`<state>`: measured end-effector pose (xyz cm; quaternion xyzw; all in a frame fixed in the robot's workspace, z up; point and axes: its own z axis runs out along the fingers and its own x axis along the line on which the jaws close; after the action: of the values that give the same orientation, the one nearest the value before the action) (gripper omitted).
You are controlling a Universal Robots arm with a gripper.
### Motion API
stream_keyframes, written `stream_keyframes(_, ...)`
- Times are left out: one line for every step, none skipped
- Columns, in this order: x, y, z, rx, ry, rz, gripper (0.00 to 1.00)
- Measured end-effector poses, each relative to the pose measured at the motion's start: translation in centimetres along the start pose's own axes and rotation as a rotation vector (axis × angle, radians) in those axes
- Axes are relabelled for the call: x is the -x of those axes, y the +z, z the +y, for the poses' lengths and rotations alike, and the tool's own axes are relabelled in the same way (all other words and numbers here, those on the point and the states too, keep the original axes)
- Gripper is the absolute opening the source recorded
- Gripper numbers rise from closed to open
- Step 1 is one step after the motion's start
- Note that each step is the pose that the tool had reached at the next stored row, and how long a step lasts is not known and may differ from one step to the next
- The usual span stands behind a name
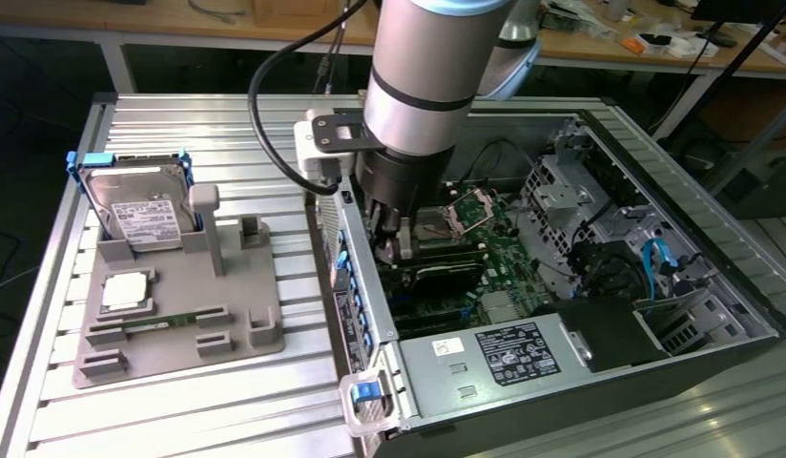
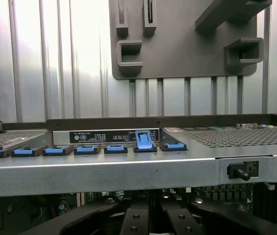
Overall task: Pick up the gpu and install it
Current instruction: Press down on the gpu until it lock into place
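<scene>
gpu (image 1: 446,274): down in the open case (image 1: 698,239), on the green board, under the end effector | end effector (image 1: 396,250): clenched, low in the case, right above the gpu | hard drive (image 1: 141,212): in the gray tray (image 1: 176,358) on the bench (image 1: 176,410)

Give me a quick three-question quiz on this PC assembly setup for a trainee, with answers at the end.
1. True or false: the hard drive lies inside the computer case.
2. Where is the hand? A: over the hard drive. B: down inside the open case. C: over the workbench behind.
3. Fill in: in the wrist view, along the row of blue latches, ____ latch stands flipped up.

Key
1. False: it stands in the grey fixture beside the case.
2. B.
3. One: the raised latch.
</scene>
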<state>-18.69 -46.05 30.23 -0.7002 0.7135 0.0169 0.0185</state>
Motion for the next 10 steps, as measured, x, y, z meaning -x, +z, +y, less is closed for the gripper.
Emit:
stream_keyframes(0.00, 0.00, 0.10, 0.0000, 0.000, 0.0000, 0.11)
stream_keyframes(0.00, 0.00, 0.24, -0.0003, 0.000, -0.0001, 0.11)
stream_keyframes(0.00, 0.00, 0.31, -0.0003, 0.000, -0.0001, 0.11)
stream_keyframes(0.00, 0.00, 0.33, -0.0003, 0.000, -0.0001, 0.11)
stream_keyframes(0.00, 0.00, 0.33, -0.0002, 0.000, -0.0001, 0.11)
stream_keyframes(0.00, 0.00, 0.33, 0.0005, 0.000, -0.0001, 0.11)
stream_keyframes(0.00, 0.00, 0.34, 0.0011, 0.000, 0.0000, 0.11)
stream_keyframes(0.00, 0.00, 0.34, 0.0012, 0.000, 0.0000, 0.11)
stream_keyframes(0.00, 0.00, 0.34, 0.0016, 0.000, 0.0000, 0.11)
stream_keyframes(0.00, 0.00, 0.32, 0.0027, 0.000, -0.0001, 0.11)
